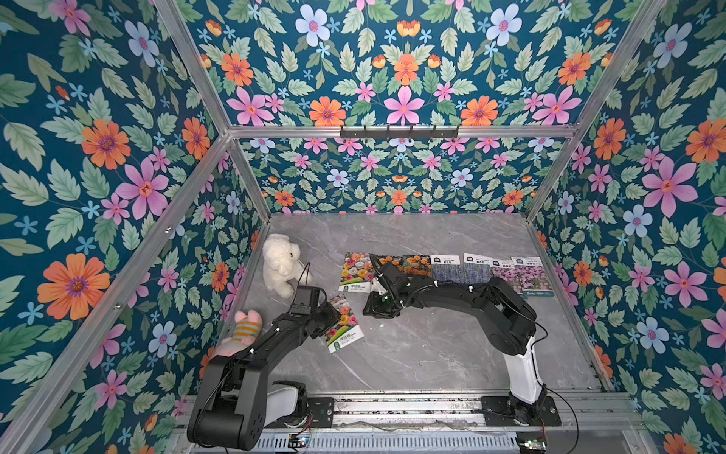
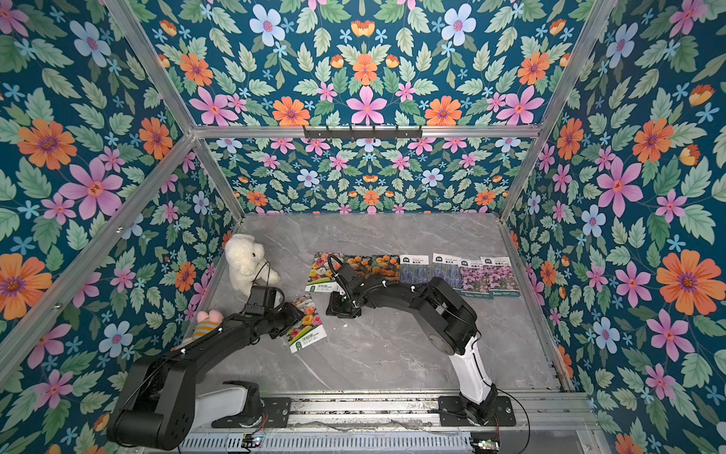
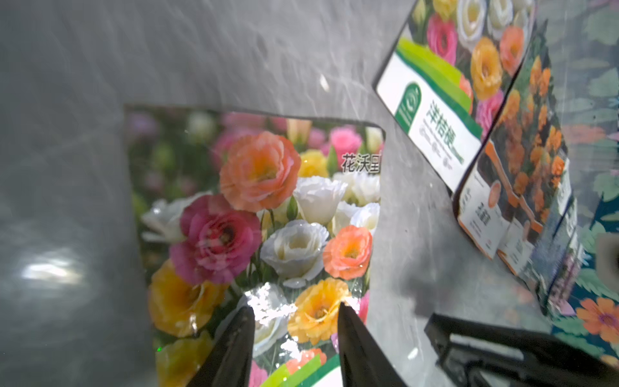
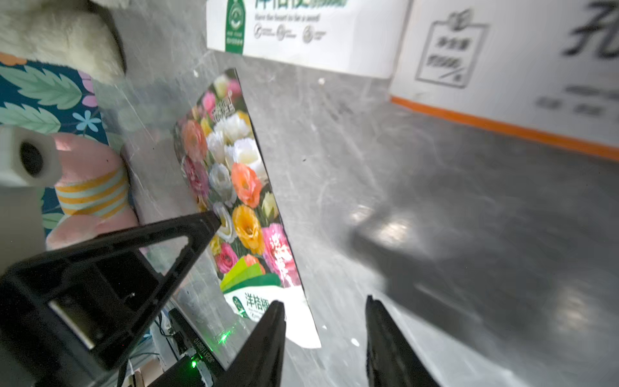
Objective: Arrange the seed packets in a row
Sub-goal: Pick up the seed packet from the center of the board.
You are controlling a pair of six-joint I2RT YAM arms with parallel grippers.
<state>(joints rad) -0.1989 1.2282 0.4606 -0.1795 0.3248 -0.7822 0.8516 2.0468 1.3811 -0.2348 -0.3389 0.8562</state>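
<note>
One bear (image 1: 279, 261), one pink toy (image 1: 245, 328) near stray packet (image 1: 347, 330)

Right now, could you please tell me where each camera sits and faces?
Top views: high overhead, looking down at the table, packet row, left arm, right arm.
Left wrist: on its arm, facing down past the open left pincer onto the loose multicolour packet.
Right wrist: on its arm, facing low across the table past the open right pincer.
Shared: both wrists see that packet.

I see 2 plush toys on the grey tabletop (image 1: 412, 353): a white bear (image 1: 279, 262) and a pink striped toy (image 1: 245, 328).
</note>
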